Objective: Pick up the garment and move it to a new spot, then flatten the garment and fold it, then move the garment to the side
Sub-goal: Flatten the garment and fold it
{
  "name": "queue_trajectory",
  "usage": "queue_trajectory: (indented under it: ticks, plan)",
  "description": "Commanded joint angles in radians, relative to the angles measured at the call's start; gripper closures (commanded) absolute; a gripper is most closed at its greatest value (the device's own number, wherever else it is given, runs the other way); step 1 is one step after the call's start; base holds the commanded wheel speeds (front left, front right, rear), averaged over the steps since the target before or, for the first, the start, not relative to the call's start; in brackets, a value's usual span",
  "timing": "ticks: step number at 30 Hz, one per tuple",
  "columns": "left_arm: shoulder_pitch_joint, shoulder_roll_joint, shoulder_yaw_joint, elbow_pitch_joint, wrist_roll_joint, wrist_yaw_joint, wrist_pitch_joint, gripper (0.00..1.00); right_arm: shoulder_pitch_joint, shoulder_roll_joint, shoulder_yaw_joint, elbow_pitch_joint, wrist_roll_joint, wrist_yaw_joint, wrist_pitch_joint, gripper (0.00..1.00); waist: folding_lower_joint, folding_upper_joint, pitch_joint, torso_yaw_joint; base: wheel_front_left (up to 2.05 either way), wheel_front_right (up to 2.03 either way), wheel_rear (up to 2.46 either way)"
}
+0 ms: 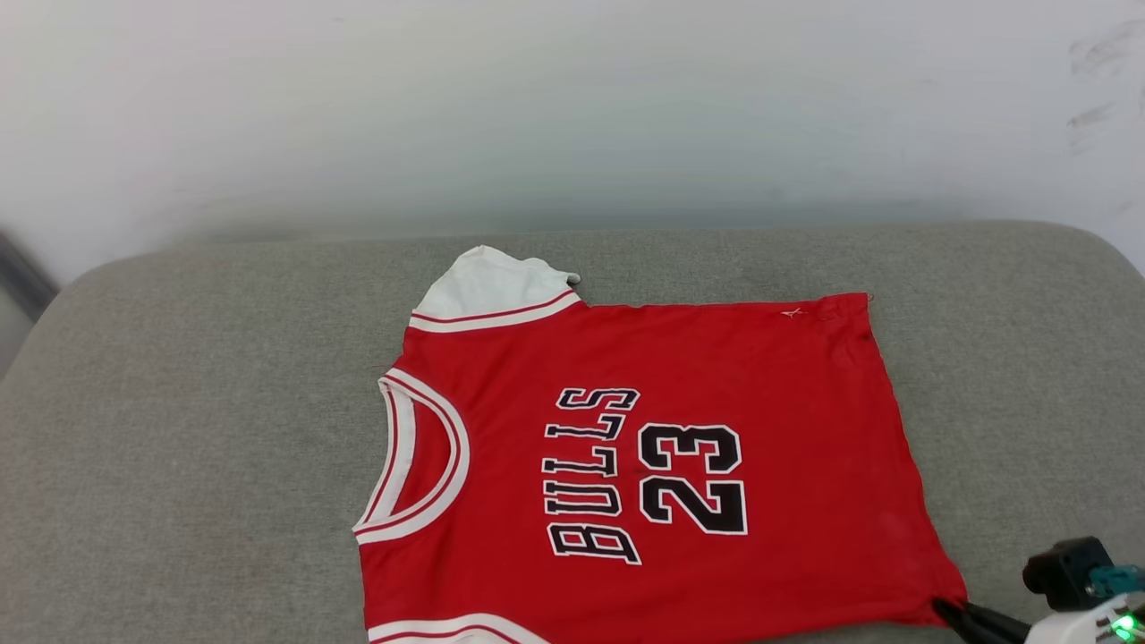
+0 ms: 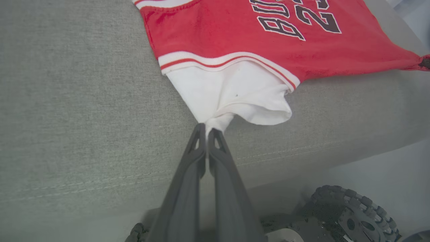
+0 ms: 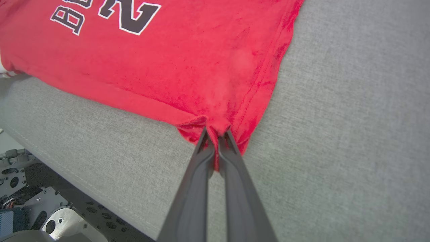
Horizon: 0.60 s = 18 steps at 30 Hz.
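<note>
Status: red jersey shirt with white short sleeves and black BULLS 23 print [image 1: 644, 465] lies front-up and mostly flat on the grey woven-fabric cushion [image 1: 179, 402]. Both claws are on it.

- left claw [image 2: 205, 129]: fingers pressed together, pinching the cuff edge of the near white sleeve [image 2: 235, 90]. The cloth bunches to a point right at the tips. The rest of the sleeve fans out ahead of the claw and to its right.
- right claw [image 3: 216, 132]: closed, gripping the near hem corner [image 3: 215, 122], red cloth puckered between the tips. The shirt body spreads ahead of it and off to its left, with bare cushion on its right.

Key geometry: the shirt's long axis, collar [image 1: 461, 452] to hem, runs straight across from one claw to the other. The collar end is by the left claw and the hem end by the right claw. The whole body lies beyond both sets of fingertips, with the far white sleeve [image 1: 487, 286] furthest out. The claws hold the two ends of the near edge and neither is nearer, so this is a two-arm move.

Read: flattening looks about done, few wrinkles. The fold is likely next, with the near white sleeve laid inward onto the body. The right claw stays at the hem corner meanwhile.

Risk: the sleeve grip is a thin pinch on the cuff and could slip under tension.
</note>
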<state>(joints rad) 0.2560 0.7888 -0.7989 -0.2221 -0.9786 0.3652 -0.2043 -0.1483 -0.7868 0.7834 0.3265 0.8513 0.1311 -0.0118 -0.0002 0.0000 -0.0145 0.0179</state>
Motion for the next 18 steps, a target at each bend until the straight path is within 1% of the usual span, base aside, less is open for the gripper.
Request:
queue_trajectory:
  ticks: [1,6,10,15,18]
  plan:
    - [-0.028,0.001,0.004,0.003,0.008,-0.005,0.001,1.0,0.01,0.012,-0.02,-0.015,-0.011,-0.001,0.011,1.0,0.0002,0.0,0.001,-0.002,0.0,0.0,0.0]
    - [-0.115,0.008,0.032,0.021,0.047,-0.022,-0.007,1.0,0.001,0.036,-0.105,-0.072,-0.057,-0.001,0.069,1.0,0.0002,0.0,0.008,-0.01,0.0,0.0,0.0]
    - [-0.2,0.007,0.049,0.051,0.074,-0.045,0.0,1.0,-0.019,0.058,-0.171,-0.108,-0.088,-0.001,0.103,1.0,0.0002,0.0,0.025,-0.016,0.0,0.0,0.0]
    - [-0.302,-0.004,0.077,0.079,0.094,-0.067,0.005,1.0,-0.051,0.084,-0.23,-0.15,-0.124,-0.001,0.147,1.0,0.0002,0.0,0.064,-0.031,0.0,0.0,0.0]
    - [-0.367,-0.006,0.091,0.105,0.105,-0.088,0.01,1.0,-0.068,0.096,-0.256,-0.162,-0.136,-0.001,0.165,1.0,0.0002,0.0,0.092,-0.035,0.0,0.0,0.0]
